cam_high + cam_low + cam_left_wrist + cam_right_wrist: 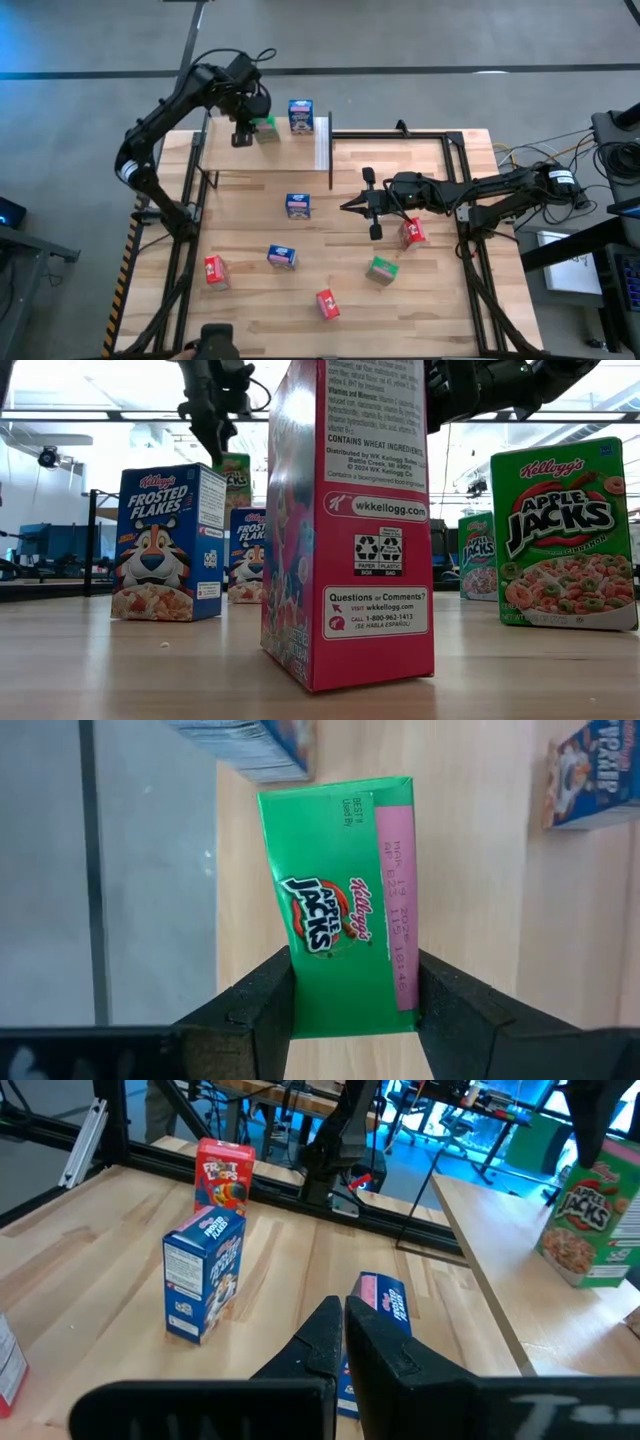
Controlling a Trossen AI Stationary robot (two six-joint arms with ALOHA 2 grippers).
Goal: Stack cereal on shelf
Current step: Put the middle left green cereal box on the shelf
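Observation:
Over the far left of the table, above the shelf (262, 158), my left gripper (245, 135) points steeply down, shut on a green Apple Jacks cereal box (335, 900). A blue cereal box (300, 115) stands on the shelf's far part beside it. My right gripper (348, 206) hangs level over the middle of the table, shut and holding nothing, its tips (340, 1320) near a standing blue box (298, 206). More cereal boxes stand on the tabletop: blue (282, 257), red (214, 270), red (327, 304), green (382, 270) and red (413, 233). My left gripper pinches the green box between its two fingers (262, 1010), one on each broad face just under the top flap (340, 1010), near one end of that flap. The fingers come from above, slanting down. The box hangs upright below them (583, 1220); whether its bottom touches the shelf I cannot tell.
The shelf has a white end strip (322, 145) and thin black uprights (331, 150). Black frame rails (465, 180) run along the table's sides. In the low view a red box (345, 520) stands close to the camera and hides much of the table.

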